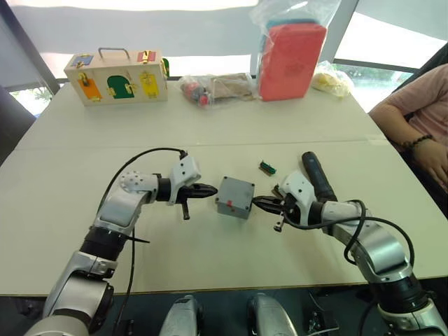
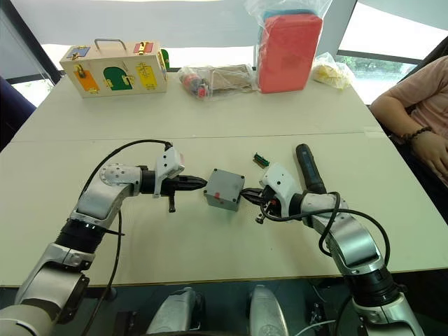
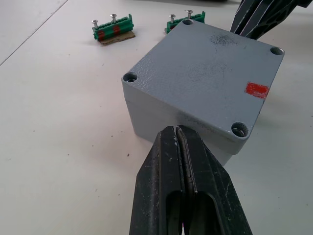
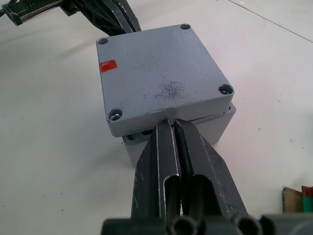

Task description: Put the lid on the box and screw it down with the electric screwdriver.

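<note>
Two closed hands flank one lid.

One grey box with one lid on it. One electric screwdriver. Two green terminal blocks, each with two screws. One wooden latch box, one red case, three plastic bags. Two tools: left tool, right tool. One worktop.
</note>
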{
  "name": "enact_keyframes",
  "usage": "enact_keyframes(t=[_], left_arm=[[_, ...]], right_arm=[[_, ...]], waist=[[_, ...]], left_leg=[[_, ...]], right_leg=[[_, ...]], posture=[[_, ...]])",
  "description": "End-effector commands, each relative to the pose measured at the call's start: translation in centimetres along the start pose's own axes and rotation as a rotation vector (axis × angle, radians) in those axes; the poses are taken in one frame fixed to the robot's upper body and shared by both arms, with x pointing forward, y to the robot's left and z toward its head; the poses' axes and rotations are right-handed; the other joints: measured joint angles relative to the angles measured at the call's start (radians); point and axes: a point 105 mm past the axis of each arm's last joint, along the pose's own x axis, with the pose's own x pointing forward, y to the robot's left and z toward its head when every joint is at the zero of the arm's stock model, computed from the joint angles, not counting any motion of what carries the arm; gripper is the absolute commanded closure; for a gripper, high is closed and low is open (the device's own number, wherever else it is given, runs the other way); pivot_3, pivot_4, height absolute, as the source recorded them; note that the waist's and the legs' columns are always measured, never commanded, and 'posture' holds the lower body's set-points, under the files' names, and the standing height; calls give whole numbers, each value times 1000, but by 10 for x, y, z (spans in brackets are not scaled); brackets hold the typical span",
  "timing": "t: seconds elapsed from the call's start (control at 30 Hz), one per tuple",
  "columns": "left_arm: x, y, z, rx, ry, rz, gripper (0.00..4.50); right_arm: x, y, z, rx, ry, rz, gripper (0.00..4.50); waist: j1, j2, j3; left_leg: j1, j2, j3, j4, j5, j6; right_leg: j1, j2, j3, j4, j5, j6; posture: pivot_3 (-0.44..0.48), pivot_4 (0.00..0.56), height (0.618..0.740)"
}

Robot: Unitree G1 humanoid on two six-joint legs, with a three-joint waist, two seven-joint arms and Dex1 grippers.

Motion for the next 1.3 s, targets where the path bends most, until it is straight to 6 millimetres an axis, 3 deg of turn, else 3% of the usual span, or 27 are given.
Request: enact_keyframes(t=[0.03, 1.3], left_arm=[[5, -6, 15, 53, -39, -42, 4500], [8, -7, 15, 58, -39, -54, 4500]], right_arm=[[2, 6, 17, -49, -65, 22, 4422], [-1, 2, 16, -52, -61, -1, 4422]], waist=[[0, 0, 0], [0, 0, 0]], left_leg=[[0, 0, 0, 0, 0, 0], [0, 0, 0, 0, 0, 0]], right_leg=[[0, 0, 0, 0, 0, 0], [0, 0, 0, 0, 0, 0]], posture=[[0, 150, 730], [0, 150, 730]])
